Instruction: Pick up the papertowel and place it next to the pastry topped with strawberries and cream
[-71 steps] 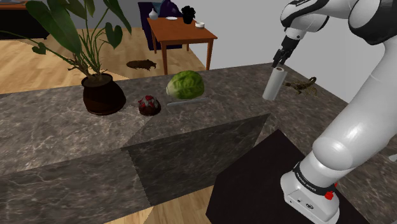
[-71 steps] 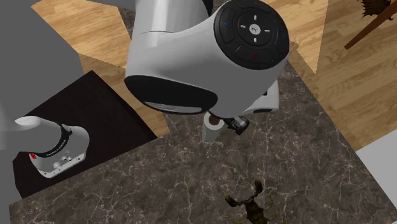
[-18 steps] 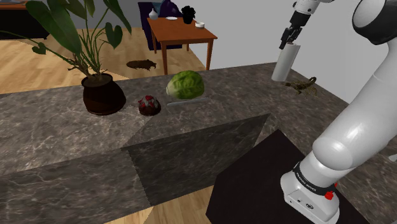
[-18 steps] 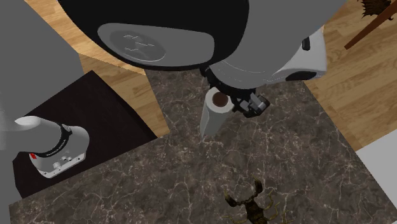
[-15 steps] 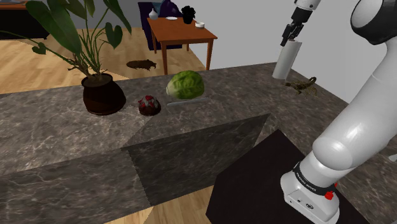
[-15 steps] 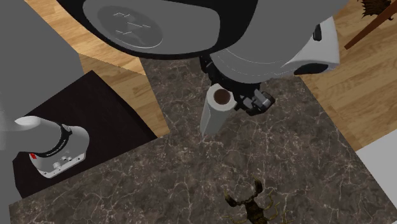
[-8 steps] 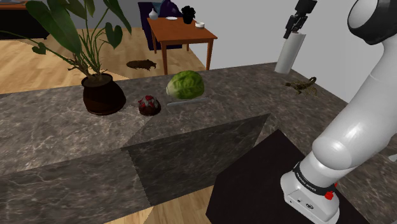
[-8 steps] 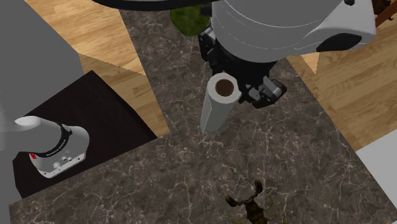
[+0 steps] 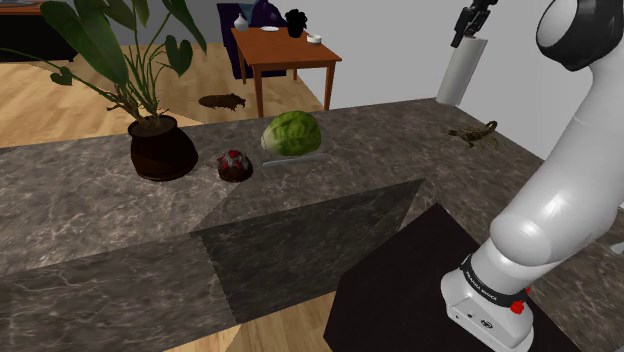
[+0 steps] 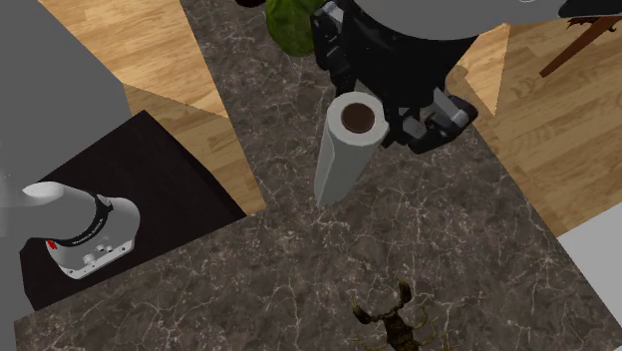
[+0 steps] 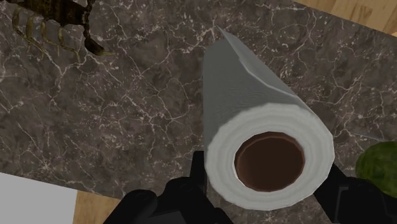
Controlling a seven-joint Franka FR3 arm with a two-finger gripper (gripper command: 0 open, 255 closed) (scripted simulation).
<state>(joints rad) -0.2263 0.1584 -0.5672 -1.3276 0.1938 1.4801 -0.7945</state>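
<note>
i see open dark marble counter (image 9: pixel 380 160) along the near side of the pastry (image 9: pixel 235 165), which sits between the plant pot (image 9: pixel 160 150) and the lettuce (image 9: pixel 291 133); a scorpion (image 9: pixel 474 133) lies by the counter's far right edge. the paper towel roll (image 9: pixel 461 72) is plain pale grey with a brown core and hangs slightly tilted, clear above the counter near the scorpion. my gripper (image 9: pixel 468 36) points down from the raised arm, fingers clamped on the roll's top end.

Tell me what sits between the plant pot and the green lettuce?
The small dark pastry sits between the pot and the lettuce, in the shoulder view.
</note>
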